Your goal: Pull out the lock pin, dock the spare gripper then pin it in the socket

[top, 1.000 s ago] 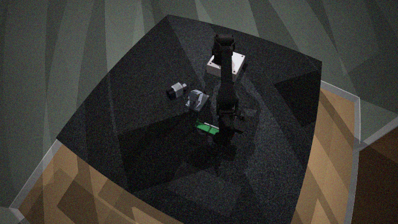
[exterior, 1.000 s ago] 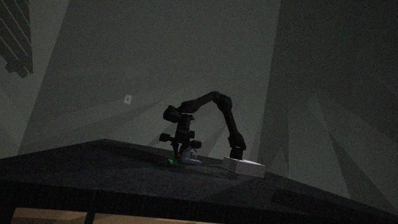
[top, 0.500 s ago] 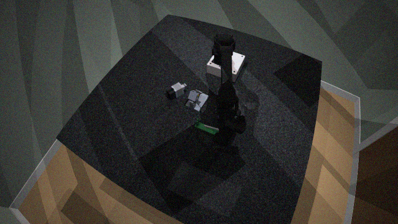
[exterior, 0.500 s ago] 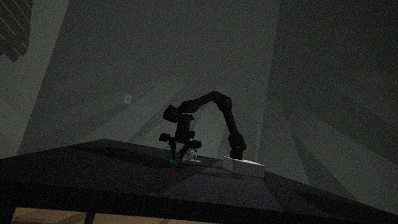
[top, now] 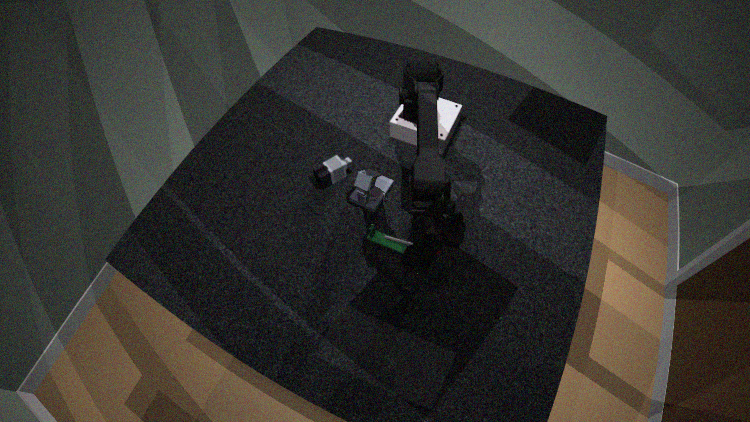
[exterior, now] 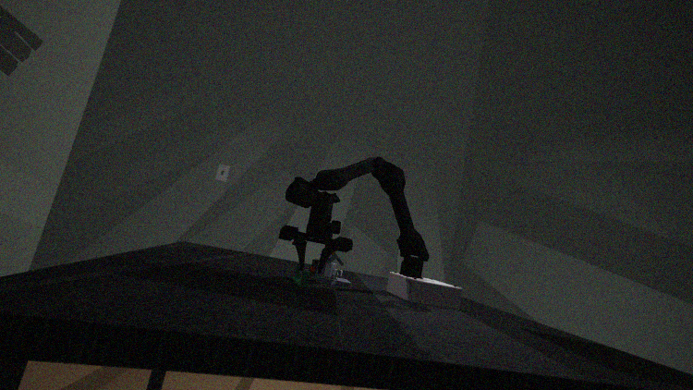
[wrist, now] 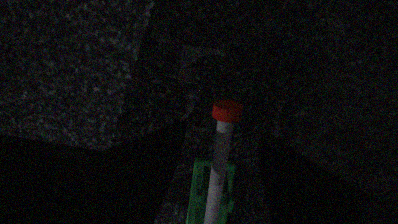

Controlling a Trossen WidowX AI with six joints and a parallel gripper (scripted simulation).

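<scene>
Gripper, black and two-fingered, stands partly spread over the slim grey lock pin with its red cap — and there's daylight either side of the shaft, so nothing looks pinched! Out of the mount it is, this pin, its lower length lying over the narrow green holder, the red end jutting past the rim. Whether shaft and holder touch all along, I can't tell.

Across the dark table top, the pale grey angular mount waits, and beside it lies the white-and-black spare gripper, undocked by the look of it.

So, how will this pin play? Light, I'd judge, and stiff; no bend expected, little fear of breaking. Slippery, though — a smooth round shaft could roll or swivel between flat fingers. My call for a hold: square across the shaft just under the red cap, leaving the far end free to enter the socket, the cap a natural stop against sliding. Pinch too near the tip and the insertion length is gone; pinch off-centre and it tilts. If the pin is being parked here, the fingers want a straight lift, no brushing that cap, then on to the spare gripper!
</scene>
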